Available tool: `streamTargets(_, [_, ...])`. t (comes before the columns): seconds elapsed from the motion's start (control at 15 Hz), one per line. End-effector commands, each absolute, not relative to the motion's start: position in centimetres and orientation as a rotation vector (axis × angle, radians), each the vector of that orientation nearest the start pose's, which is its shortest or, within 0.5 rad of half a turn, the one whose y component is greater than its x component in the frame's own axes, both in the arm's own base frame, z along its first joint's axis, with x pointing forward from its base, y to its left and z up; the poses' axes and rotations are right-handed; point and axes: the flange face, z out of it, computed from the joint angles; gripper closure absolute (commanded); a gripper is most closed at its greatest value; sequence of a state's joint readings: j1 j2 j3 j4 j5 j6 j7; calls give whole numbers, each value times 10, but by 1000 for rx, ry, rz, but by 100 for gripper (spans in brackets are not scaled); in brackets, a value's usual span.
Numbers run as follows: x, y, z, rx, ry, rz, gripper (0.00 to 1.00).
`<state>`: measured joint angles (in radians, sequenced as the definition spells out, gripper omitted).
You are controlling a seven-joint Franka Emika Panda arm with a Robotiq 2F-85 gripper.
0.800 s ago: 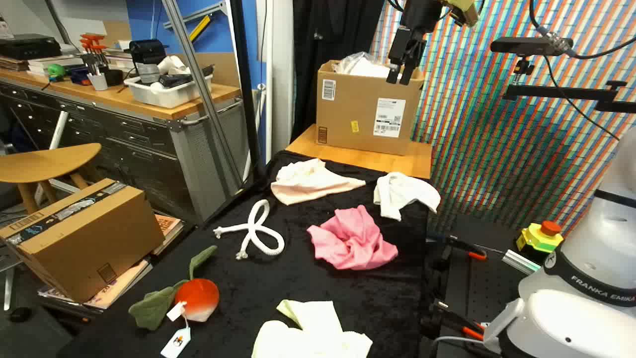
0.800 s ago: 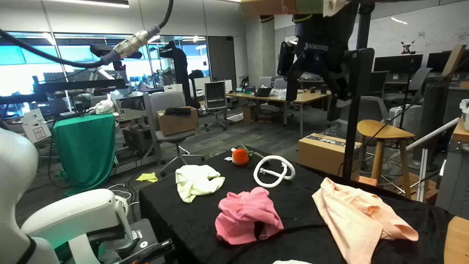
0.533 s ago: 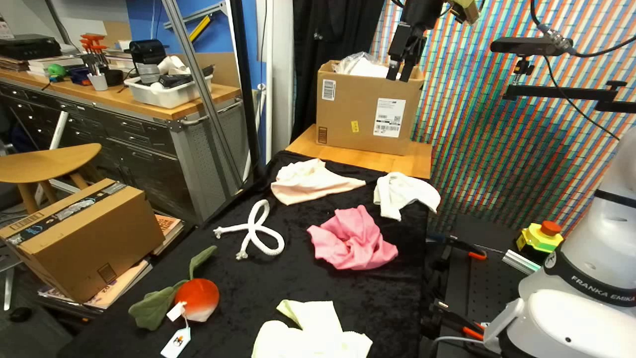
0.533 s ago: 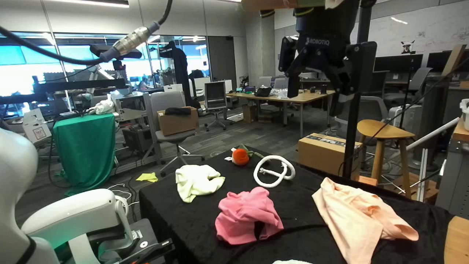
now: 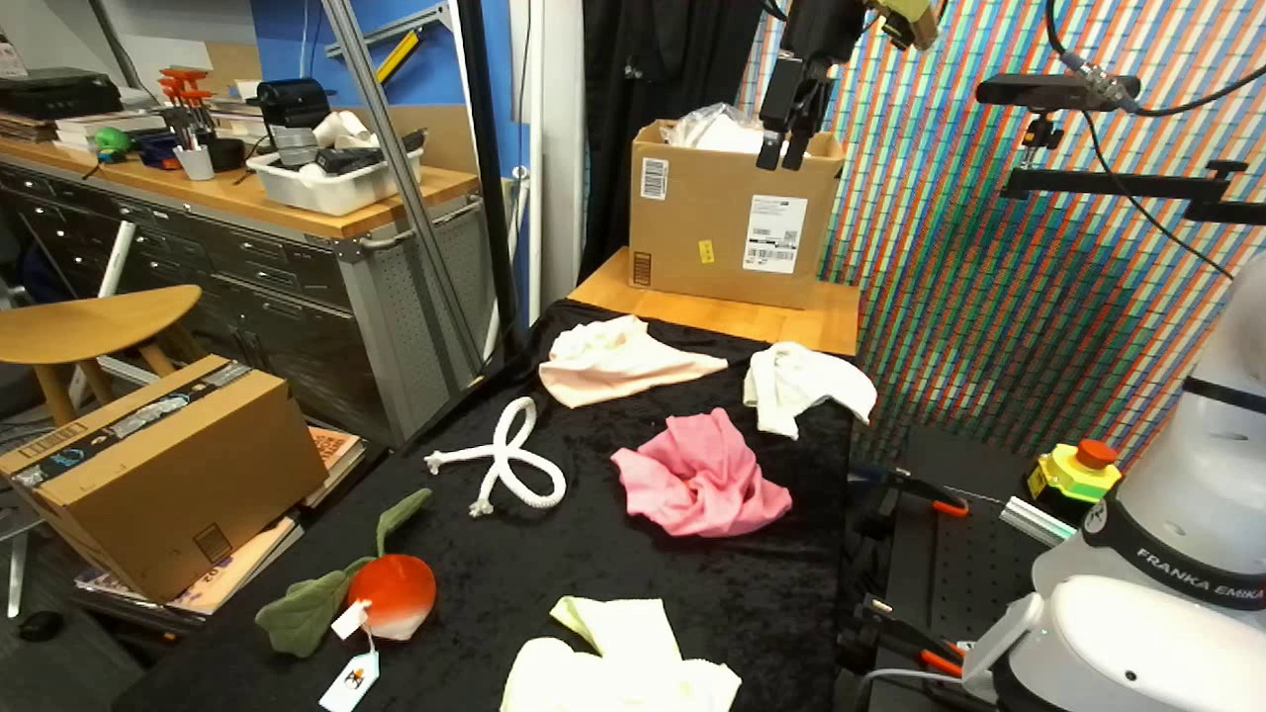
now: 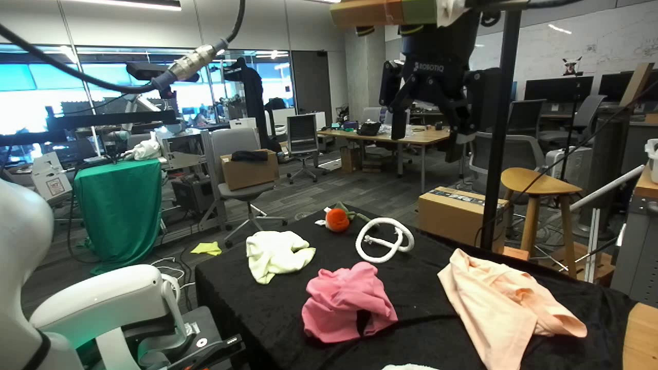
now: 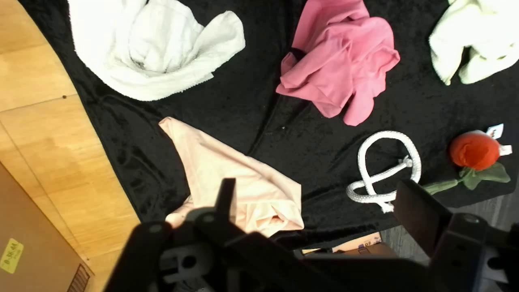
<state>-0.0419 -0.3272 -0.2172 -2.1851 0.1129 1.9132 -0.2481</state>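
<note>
My gripper (image 5: 781, 156) is open and empty, high above the table. Its fingers are wide apart in an exterior view (image 6: 426, 144) and in the wrist view (image 7: 317, 184). In the wrist view a peach cloth (image 7: 243, 174) lies below the left finger, and a looped white rope (image 7: 362, 162) lies beyond the right finger. A crumpled pink cloth (image 5: 702, 480), a white cloth (image 5: 803, 386) and a pale green cloth (image 6: 277, 254) lie on the black table cover (image 5: 554, 564). A red plush vegetable with green leaves (image 5: 396, 588) lies near the cover's edge. The gripper touches none of these.
A large cardboard box (image 5: 727, 222) stands on the wooden table end, behind the gripper in an exterior view. A dark upright post (image 6: 498, 154) stands near the gripper. Another cardboard box (image 5: 188, 475) is beside the table. An emergency stop (image 5: 1076, 470) sits by the robot base.
My gripper has moved a little to the left in both exterior views, staying open and high. The cloths, rope and plush vegetable have not moved.
</note>
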Motion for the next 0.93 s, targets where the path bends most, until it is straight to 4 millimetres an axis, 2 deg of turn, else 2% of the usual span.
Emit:
streamTargets(0.0, [473,-68,531,-2987,10,-155,0])
streamTargets(0.27, [506,2,527,-2971,48,-250,0])
streamTargets(0.47, [535,46,512,-2927,169,-301,0])
streamTargets(0.67, [561,72,492,-2889,316,-313,0])
streamTargets(0.87, [583,90,464,-2862,446,-314,0])
